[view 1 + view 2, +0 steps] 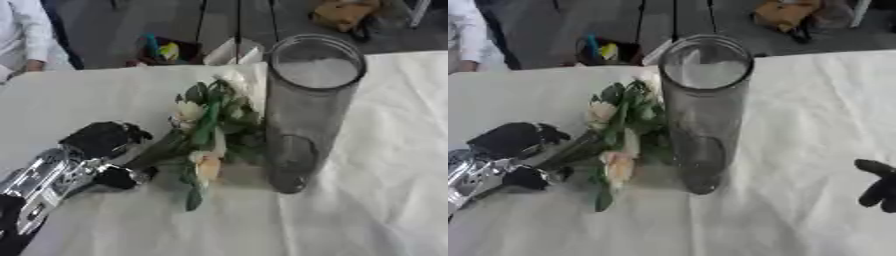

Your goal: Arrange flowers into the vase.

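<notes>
Only at right: right hand (879, 190)

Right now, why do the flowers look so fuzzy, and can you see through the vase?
Both views are soft all over, so the flowers blur into pale petals and green leaves. In the left eye view the glass vase looks grey yet see-through, with cloth showing inside its rim. In the right eye view the right robot hand is a dark smudge at the edge.

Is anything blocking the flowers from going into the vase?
Nothing visible does. The left robot hand is open around the flowers' stems, right beside the vase, and its open top is clear.
</notes>
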You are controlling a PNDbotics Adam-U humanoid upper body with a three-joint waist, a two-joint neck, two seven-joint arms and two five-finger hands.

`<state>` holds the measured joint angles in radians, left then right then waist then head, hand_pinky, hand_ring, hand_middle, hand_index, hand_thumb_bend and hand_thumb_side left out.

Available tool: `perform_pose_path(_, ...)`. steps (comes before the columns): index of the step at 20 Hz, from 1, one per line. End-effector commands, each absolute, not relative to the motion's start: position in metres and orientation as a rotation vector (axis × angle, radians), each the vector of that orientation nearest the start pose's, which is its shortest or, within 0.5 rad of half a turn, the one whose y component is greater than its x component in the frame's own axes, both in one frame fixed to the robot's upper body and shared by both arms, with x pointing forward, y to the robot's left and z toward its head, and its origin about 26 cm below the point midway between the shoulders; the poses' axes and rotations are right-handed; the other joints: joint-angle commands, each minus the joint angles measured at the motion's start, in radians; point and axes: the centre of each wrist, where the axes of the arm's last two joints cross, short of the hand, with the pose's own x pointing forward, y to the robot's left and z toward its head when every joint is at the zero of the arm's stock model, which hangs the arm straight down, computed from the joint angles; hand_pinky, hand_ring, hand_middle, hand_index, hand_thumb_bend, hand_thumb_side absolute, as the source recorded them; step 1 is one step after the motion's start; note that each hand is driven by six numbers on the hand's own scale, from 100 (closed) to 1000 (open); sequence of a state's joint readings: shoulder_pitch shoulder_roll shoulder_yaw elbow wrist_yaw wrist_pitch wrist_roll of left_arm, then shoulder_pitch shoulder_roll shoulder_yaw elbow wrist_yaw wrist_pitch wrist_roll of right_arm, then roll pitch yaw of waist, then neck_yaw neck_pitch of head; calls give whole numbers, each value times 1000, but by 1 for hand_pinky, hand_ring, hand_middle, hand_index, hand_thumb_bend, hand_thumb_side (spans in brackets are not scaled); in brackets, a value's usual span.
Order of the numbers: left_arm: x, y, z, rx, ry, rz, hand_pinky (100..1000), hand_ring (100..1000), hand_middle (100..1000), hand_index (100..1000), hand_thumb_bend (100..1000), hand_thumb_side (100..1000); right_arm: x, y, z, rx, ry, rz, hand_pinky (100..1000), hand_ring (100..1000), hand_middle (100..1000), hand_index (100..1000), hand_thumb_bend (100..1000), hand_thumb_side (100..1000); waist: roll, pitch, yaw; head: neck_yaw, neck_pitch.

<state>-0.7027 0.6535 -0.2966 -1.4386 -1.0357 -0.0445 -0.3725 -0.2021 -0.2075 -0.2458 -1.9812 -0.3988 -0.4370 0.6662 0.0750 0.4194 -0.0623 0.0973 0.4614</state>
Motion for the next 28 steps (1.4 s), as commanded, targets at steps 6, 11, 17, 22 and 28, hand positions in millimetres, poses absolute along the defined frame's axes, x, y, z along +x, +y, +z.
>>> perform_pose_path(6,405,280,224,1312,-1329,-1690,444,511,636,870,304,687,285,-314,179,-380,3412,-943,877,566,477,692,100,1000,12,-3,5,6,-14)
perform_pose_path(11,405,277,224,1309,-1356,-1668,340,443,557,802,254,665,284,-314,178,-380,3414,-947,878,567,476,693,100,1000,11,-3,5,8,-16)
perform_pose_path(17,405,275,225,1295,-1375,-1655,272,395,513,748,217,651,284,-314,178,-376,3415,-952,879,567,476,693,100,1000,11,-2,7,10,-14)
perform_pose_path(22,404,272,227,1299,-1402,-1644,252,382,504,732,169,592,284,-313,177,-375,3420,-965,882,567,475,694,100,1000,12,-1,5,11,-14)
perform_pose_path(28,404,269,228,1294,-1417,-1644,203,343,475,698,158,547,284,-313,176,-369,3424,-968,884,568,475,694,100,1000,14,0,1,13,-15)
